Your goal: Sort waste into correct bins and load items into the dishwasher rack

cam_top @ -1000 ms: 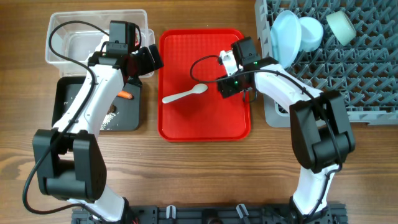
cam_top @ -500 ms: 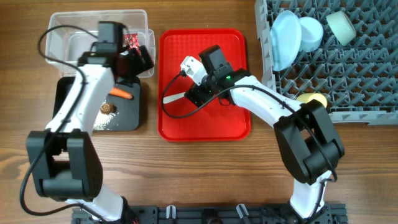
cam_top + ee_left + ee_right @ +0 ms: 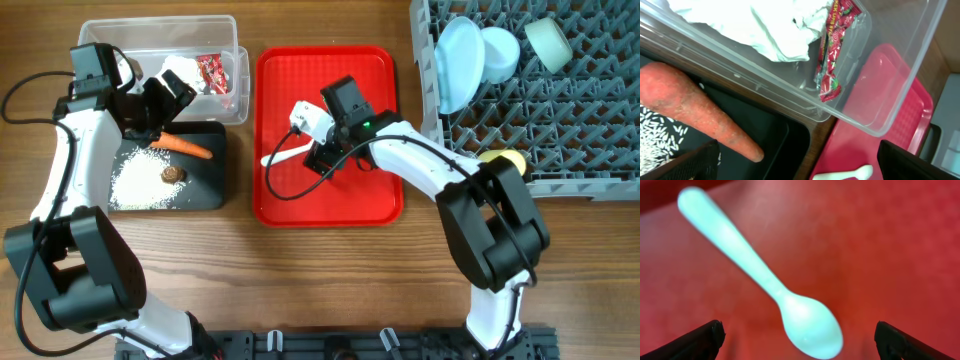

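My left gripper (image 3: 160, 95) (image 3: 800, 167) is open and empty, over the edge between the clear bin (image 3: 95, 45) and the black bin (image 3: 205, 195). The red wrapper (image 3: 213, 72) (image 3: 832, 55) and white tissue (image 3: 180, 68) (image 3: 765, 25) lie in the clear bin. The carrot (image 3: 185, 147) (image 3: 695, 115), rice (image 3: 135, 180) and brown nut (image 3: 172, 174) lie in the black bin. My right gripper (image 3: 325, 152) (image 3: 802, 347) is open, low over the white spoon (image 3: 283, 156) (image 3: 765, 280), with the spoon's bowl between its fingertips. The spoon lies on the red tray (image 3: 370, 190).
The grey rack (image 3: 560, 150) stands at the back right. It holds the blue plate (image 3: 458, 62), two bowls (image 3: 498, 52) (image 3: 548, 42) and the yellow cup (image 3: 503, 158). The red tray (image 3: 890, 100) lies right beside the two bins.
My left gripper has pulled back to the left, uncovering the wrapper and tissue in the clear bin. My right gripper moved left across the tray to the spoon and has stayed there.
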{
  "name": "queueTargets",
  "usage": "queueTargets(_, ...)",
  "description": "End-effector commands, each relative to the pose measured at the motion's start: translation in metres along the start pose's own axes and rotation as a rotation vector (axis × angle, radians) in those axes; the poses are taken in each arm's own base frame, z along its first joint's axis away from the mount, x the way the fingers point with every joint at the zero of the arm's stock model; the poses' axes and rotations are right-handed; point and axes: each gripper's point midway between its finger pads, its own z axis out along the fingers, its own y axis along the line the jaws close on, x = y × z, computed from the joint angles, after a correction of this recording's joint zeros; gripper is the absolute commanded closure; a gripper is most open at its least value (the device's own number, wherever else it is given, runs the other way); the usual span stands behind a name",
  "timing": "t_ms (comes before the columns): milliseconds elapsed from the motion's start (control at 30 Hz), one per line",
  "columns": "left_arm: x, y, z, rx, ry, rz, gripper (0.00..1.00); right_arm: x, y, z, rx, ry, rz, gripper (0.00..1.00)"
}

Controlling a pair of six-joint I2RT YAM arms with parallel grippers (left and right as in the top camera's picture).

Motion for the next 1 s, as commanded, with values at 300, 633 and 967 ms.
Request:
queueTargets(300,-0.001,-0.006,-0.007,0.032,-0.004,0.015,0.0,0.029,0.004,0.036,-0.07,0.028,-0.015,0.26)
queueTargets(633,-0.001,-0.006,-0.007,0.032,-0.004,0.015,0.0,0.04,-0.003,0.035,-0.068,0.05,0.051,0.51)
queueTargets(967,-0.001,-0.006,-0.007,0.032,-0.004,0.015,0.0,0.086,0.027,0.024,-0.163,0.259,0.196,0.61)
